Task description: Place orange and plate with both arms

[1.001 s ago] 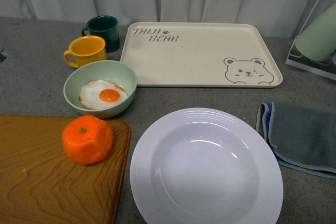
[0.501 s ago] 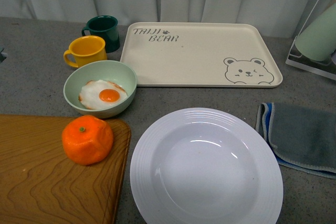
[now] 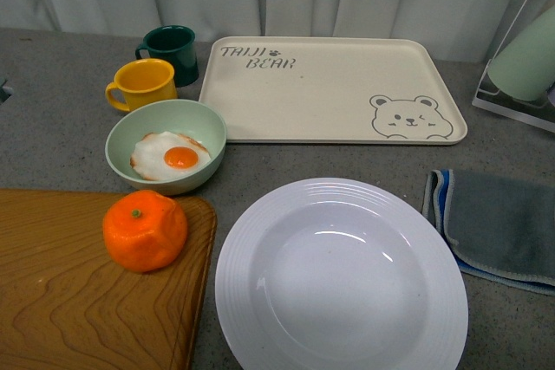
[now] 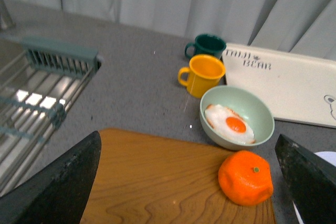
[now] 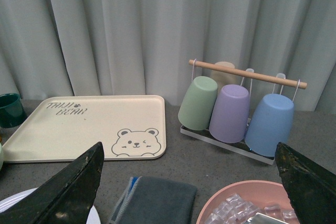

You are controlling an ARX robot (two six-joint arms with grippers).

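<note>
Status: bright lumpy orange with green stem dot sits stem-up on the far right corner of a brown wood-grain cutting board, nothing touching it. Large glossy white round plate with ridged rim lies empty on the grey tabletop just right of the board; can't tell if rim and board touch. Pale green bowl holding a fried egg is just behind the orange, then a yellow mug and a dark green mug further back. Cream rectangular bear-print tray lies behind the plate, folded grey towel to the plate's right. Left gripper is above the board's near side, fingers spread wide, holding nothing, orange ahead of it and clear of both fingers. Right gripper is likewise spread wide and empty, facing the tray and a rack of upturned green, purple and blue cups
</note>
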